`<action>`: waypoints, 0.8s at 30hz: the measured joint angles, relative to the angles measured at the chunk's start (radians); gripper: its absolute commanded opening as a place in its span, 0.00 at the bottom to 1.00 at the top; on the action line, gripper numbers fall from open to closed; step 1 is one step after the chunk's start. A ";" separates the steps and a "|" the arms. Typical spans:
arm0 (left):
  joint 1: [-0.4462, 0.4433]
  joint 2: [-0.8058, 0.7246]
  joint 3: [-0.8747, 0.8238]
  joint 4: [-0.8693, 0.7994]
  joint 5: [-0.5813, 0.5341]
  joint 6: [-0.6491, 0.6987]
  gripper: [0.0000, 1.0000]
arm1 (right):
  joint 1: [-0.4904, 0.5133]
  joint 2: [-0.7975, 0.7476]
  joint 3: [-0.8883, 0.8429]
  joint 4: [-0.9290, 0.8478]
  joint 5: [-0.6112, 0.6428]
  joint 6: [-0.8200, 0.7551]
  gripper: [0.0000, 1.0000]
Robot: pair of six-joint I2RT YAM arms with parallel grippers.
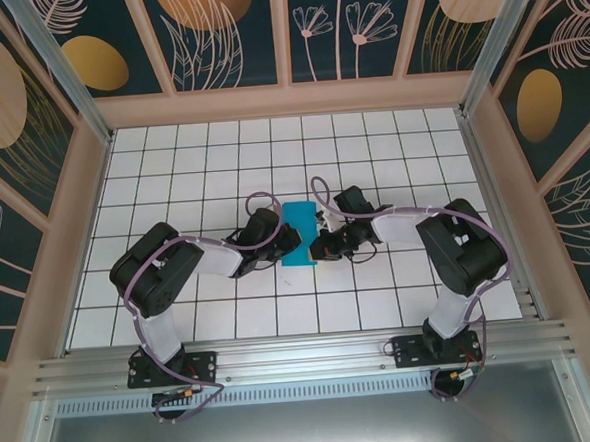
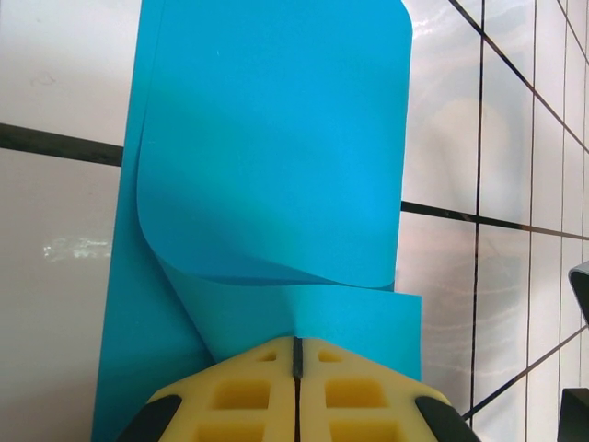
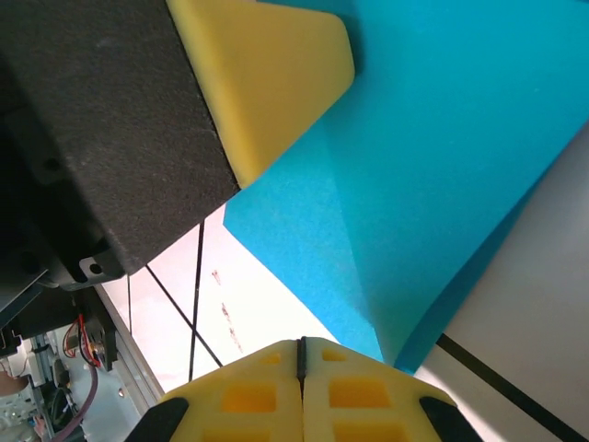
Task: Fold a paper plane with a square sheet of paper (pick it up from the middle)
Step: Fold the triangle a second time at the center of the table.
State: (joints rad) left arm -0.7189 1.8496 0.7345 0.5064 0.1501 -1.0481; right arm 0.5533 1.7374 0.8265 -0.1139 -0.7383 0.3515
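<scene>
top external: blue sheet of paper (image 1: 298, 231), long axis near-to-far

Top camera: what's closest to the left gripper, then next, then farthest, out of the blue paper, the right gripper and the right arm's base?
1. The blue paper: in the middle, pinched by the left gripper.
2. The right gripper: just across the paper, rightward.
3. The right arm's base: far off, at the near right edge.

Cyan paper sheet (image 1: 301, 233) curled over itself, ctr.
</scene>
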 measured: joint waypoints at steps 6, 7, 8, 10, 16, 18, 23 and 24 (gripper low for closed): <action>0.000 0.007 0.000 0.018 0.000 0.000 0.09 | 0.000 0.017 -0.008 -0.010 0.026 0.003 0.07; 0.000 0.007 -0.002 0.021 0.000 0.000 0.09 | 0.000 0.027 -0.009 -0.011 0.035 0.003 0.07; 0.000 0.007 -0.003 0.023 0.000 0.000 0.09 | 0.000 0.037 -0.011 -0.011 0.042 0.003 0.07; 0.000 0.008 -0.004 0.026 0.001 0.000 0.09 | -0.004 0.049 -0.011 -0.007 0.029 0.004 0.06; 0.000 0.008 -0.008 0.035 0.003 0.006 0.08 | -0.005 0.043 -0.011 -0.010 0.022 0.005 0.06; 0.000 0.008 -0.009 0.037 0.003 0.008 0.08 | -0.008 0.027 -0.011 -0.028 0.020 0.013 0.07; 0.000 0.008 -0.012 0.042 0.004 0.008 0.08 | -0.029 -0.031 0.014 -0.032 0.005 0.041 0.07; 0.000 0.008 -0.012 0.043 0.003 0.008 0.08 | -0.030 -0.031 0.022 -0.026 0.005 0.048 0.06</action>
State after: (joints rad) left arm -0.7185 1.8572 0.7223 0.5495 0.1535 -1.0401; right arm 0.5236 1.7061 0.8486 -0.1398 -0.7334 0.3996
